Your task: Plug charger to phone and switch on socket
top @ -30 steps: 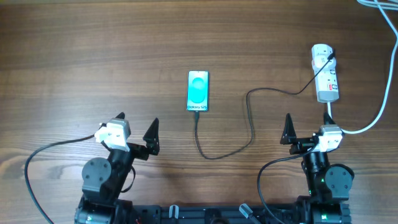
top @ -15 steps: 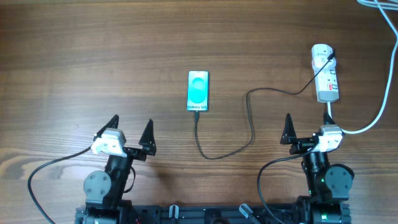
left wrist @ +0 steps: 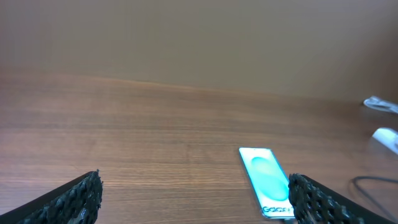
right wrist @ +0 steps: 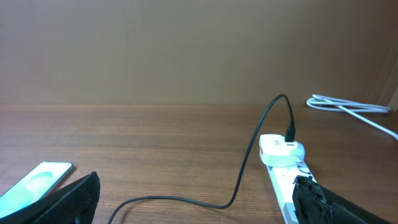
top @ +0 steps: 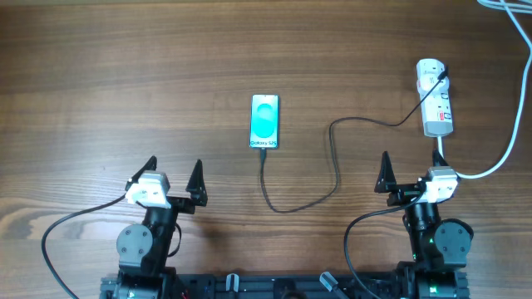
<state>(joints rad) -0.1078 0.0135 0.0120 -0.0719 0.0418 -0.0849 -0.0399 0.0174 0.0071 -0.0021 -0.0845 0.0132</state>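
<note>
The phone (top: 264, 121) lies flat mid-table, cyan screen lit, its "Galaxy" end toward me; it also shows in the left wrist view (left wrist: 265, 181) and at the left edge of the right wrist view (right wrist: 32, 185). The dark charger cable (top: 332, 162) runs from the phone's near end in a loop to a white adapter on the socket (top: 435, 98), a white power strip at the right (right wrist: 285, 163). My left gripper (top: 173, 176) is open and empty at the near left. My right gripper (top: 411, 170) is open and empty, just near of the socket.
The socket's thick white cable (top: 507, 149) curves along the right edge of the table and off the far right corner (right wrist: 348, 107). The wooden table (top: 125, 75) stretches bare to the left and far side.
My left arm has pulled back toward me and turned its open gripper to face straight ahead. The right arm, phone, cable and socket have not moved.
</note>
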